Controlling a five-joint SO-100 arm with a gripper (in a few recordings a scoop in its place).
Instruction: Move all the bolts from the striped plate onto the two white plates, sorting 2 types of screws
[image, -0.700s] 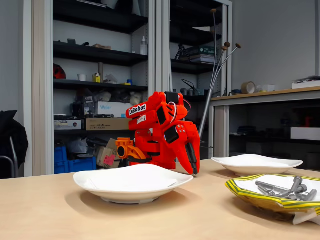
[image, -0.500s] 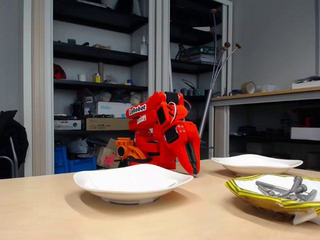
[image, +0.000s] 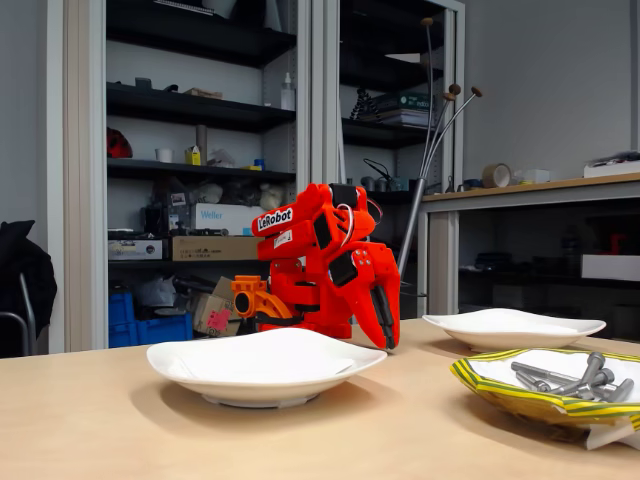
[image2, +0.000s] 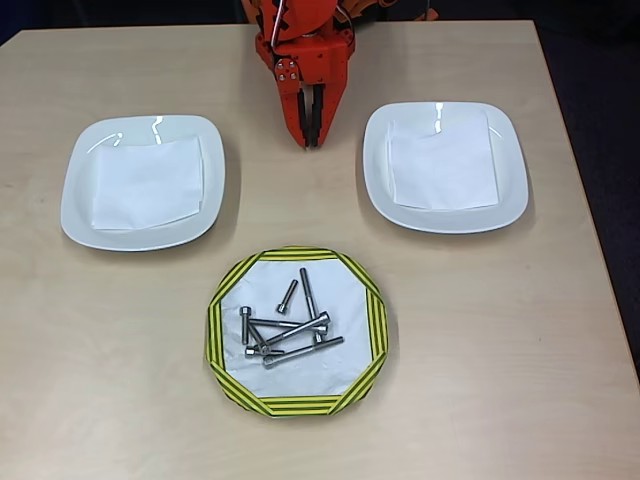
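Well apart from my fingers: the bolts (image2: 285, 325) lie in a loose, partly crossed heap on the striped plate (image2: 222, 300), at the near side of the table (image2: 480, 350) in the overhead view, while my gripper (image2: 311, 128) sits at the far side.
Striped plate contents: several long slim bolts overlapping one another, with a shorter bolt (image2: 288, 295) lying just apart from the pile toward my side; in the fixed view the bolts (image: 575, 380) show above the wavy rim.
White plates: two white plates (image2: 85, 215) (image2: 505, 210), one on each side of my gripper in the overhead view, each lined with a square white paper sheet (image2: 147, 182) and carrying no bolts.
Gripper place: folded low, tips pointing down toward the table between the two white plates.
Fingers: drawn together with hardly any gap between the tips, grasping nothing, touching no plate and no bolt.
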